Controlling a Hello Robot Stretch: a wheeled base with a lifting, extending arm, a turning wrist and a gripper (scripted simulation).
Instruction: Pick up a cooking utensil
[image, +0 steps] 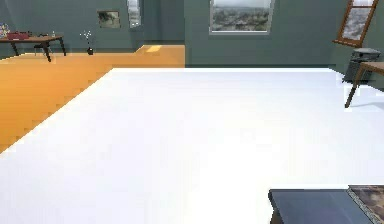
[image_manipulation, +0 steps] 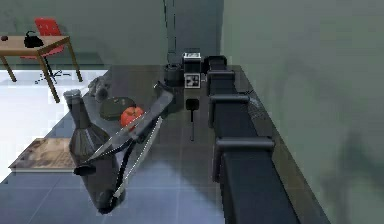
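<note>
In the arm side view the long dark and grey gripper reaches slantwise across the dark tabletop (image_manipulation: 185, 165). Its lower end reaches toward the table's near left corner. Beside it stand a grey bottle-shaped vessel (image_manipulation: 80, 122), a round red thing (image_manipulation: 131, 117) and a grey pan-like thing (image_manipulation: 104, 90). The dark arm (image_manipulation: 232, 130) runs up the table's right part to two small white squares. Well below them sits the gripper (image_manipulation: 172, 80), left of the arm. I cannot tell whether it holds anything.
A patterned flat mat (image_manipulation: 40, 152) lies at the table's left. Farther out stand a wooden desk (image_manipulation: 35, 48) and a red chair (image_manipulation: 50, 30). The forward view has white floor (image: 190, 140), orange floor (image: 50, 85), side tables (image: 35, 42) (image: 365, 75) and a dark table corner (image: 310, 205).
</note>
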